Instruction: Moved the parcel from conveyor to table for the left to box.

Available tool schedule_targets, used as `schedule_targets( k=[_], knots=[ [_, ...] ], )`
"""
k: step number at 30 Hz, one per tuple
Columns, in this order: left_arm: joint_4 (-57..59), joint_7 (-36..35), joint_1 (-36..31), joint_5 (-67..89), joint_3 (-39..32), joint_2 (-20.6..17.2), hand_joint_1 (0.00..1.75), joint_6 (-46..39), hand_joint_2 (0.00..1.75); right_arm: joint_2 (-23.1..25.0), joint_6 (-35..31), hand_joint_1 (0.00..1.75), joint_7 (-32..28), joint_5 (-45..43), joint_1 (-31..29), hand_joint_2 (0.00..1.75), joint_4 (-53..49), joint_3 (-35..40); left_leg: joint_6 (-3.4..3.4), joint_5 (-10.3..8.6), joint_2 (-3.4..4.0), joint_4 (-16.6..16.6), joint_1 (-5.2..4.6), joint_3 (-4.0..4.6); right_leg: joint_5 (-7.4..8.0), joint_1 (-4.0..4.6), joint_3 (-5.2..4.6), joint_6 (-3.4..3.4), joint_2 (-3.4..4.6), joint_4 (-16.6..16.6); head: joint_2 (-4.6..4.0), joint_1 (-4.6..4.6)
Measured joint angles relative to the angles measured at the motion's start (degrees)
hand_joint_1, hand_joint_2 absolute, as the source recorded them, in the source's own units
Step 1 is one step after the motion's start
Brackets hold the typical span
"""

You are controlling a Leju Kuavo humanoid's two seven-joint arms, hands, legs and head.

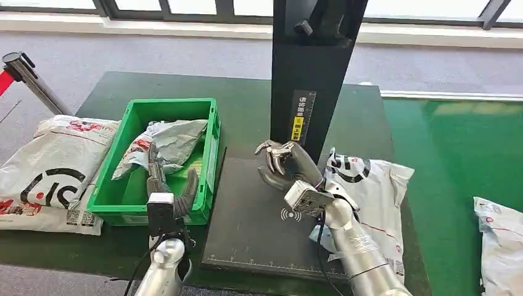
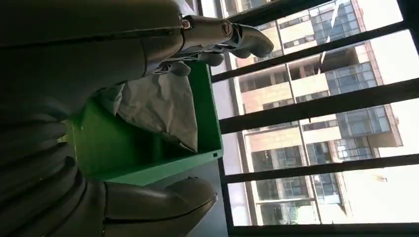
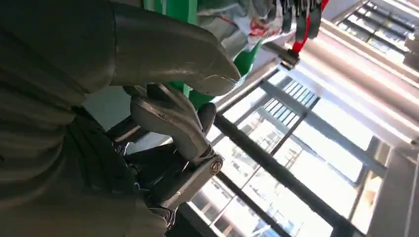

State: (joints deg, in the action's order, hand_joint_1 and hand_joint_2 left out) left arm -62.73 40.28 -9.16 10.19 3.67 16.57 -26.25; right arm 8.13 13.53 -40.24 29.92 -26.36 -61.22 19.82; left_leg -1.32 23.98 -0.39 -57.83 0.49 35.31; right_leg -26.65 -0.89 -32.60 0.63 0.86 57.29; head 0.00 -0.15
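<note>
A crumpled grey parcel (image 1: 172, 142) (image 2: 163, 103) lies in the green crate (image 1: 172, 103) (image 2: 148, 168) at the table's left. My left hand (image 1: 169, 191) is inside the crate's near end, its fingers (image 2: 222, 32) stretched over the parcel and its thumb held apart; it grips nothing. My right hand (image 1: 282, 165) (image 3: 148, 98) hovers over the black scanner plate (image 1: 247, 240) with its fingers loosely bent and nothing in them. A white parcel with black and red print (image 1: 370, 185) lies on the table just right of my right forearm.
A tall black post (image 1: 311, 61) rises behind the plate, close to my right hand. The green conveyor (image 1: 456, 172) runs on the right with another parcel (image 1: 499, 234) on it. Large white bags (image 1: 55, 160) lie left of the crate, with a barrier post (image 1: 24, 71) behind.
</note>
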Motion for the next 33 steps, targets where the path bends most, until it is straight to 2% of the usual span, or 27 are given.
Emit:
schedule_targets(
  k=[1, 2, 6, 13, 18, 22, 23, 26, 33],
  knots=[
    [0.00, 0.00, 0.00, -0.02, 0.00, 0.00, 0.00, 0.00, 1.75, -0.37, -0.46, 1.75, 0.02, 0.11, -0.17, 1.75, 0.06, 0.94, 0.00, 0.00, 0.00, 0.00, 0.00, 0.00, 0.00, 0.00, 0.01, 0.00, 0.00, -0.01, 0.00, 0.00],
    [0.02, 0.00, 0.00, -0.07, 0.00, 0.00, 0.00, 0.00, 1.75, -0.70, -0.85, 0.00, 0.02, 0.51, -0.39, 1.75, 0.24, 1.74, 0.00, 0.00, 0.00, 0.00, 0.00, 0.00, 0.00, -0.01, 0.01, 0.00, 0.00, -0.01, 0.00, 0.00],
    [0.02, 0.00, 0.00, -0.15, -0.02, -0.02, 0.00, 0.00, 1.75, -1.60, -2.81, 0.00, 0.04, 1.63, -1.02, 1.75, 1.05, 3.64, 0.00, 0.00, 0.00, 0.00, 0.00, 0.00, 0.00, 0.00, 0.01, 0.00, 0.00, -0.01, 0.00, 0.00],
    [-0.24, 0.00, 0.09, -0.04, -0.09, -0.02, 0.00, -0.17, 1.75, -1.97, -13.15, 0.00, 0.04, 2.56, -2.04, 1.75, 2.73, 3.70, 0.00, -0.01, -0.01, -0.01, -0.01, 0.00, 0.01, 0.00, 0.01, 0.00, -0.01, 0.00, 0.00, -0.02],
    [-2.18, 0.00, 0.39, 1.04, -0.04, -0.02, 0.00, -0.15, 1.75, -1.62, -28.21, 0.00, 0.56, 6.90, -1.77, 1.75, 0.31, 1.13, 0.00, -0.01, -0.01, -0.01, 0.00, 0.00, 0.00, 0.00, -0.01, 0.00, 0.00, -0.01, 0.00, 0.00],
    [-3.98, 0.00, 0.04, 4.32, 2.92, -0.02, 0.00, -1.46, 1.75, 1.66, -49.55, 0.00, 1.59, 16.91, -0.87, 1.75, -4.66, -5.99, 0.00, -0.01, -0.05, -0.02, 0.00, 0.02, 0.00, -0.04, -0.02, 0.00, -0.05, 0.00, 0.00, -0.02],
    [-3.98, 0.00, -0.21, 5.24, 4.06, -0.02, 0.00, -1.85, 1.75, 3.07, -52.38, 0.00, 1.05, 20.64, -0.88, 1.75, -6.26, -9.44, 0.00, -0.01, -0.05, -0.02, 0.00, 0.02, 0.00, -0.04, -0.01, 0.00, -0.05, 0.00, 0.00, 0.00],
    [-3.96, 0.00, -0.80, 6.21, 6.36, -0.02, 0.00, -2.40, 1.75, 5.64, -53.48, 0.00, 0.46, 23.80, -1.04, 1.75, -8.90, -16.04, 0.00, -0.01, 0.02, -0.02, -0.01, 0.00, 0.01, -0.04, -0.03, 0.01, -0.01, -0.01, 0.00, 0.00],
    [-3.96, 0.00, -1.25, 6.36, 8.15, -0.02, 0.00, -2.49, 1.75, 8.02, -53.75, 0.00, 0.39, 24.07, -0.99, 1.75, -11.47, -21.54, 0.02, -0.04, 0.01, -0.02, -0.01, -0.02, 0.02, -0.06, -0.03, 0.00, -0.02, 0.00, 0.00, 0.00]
  ],
)
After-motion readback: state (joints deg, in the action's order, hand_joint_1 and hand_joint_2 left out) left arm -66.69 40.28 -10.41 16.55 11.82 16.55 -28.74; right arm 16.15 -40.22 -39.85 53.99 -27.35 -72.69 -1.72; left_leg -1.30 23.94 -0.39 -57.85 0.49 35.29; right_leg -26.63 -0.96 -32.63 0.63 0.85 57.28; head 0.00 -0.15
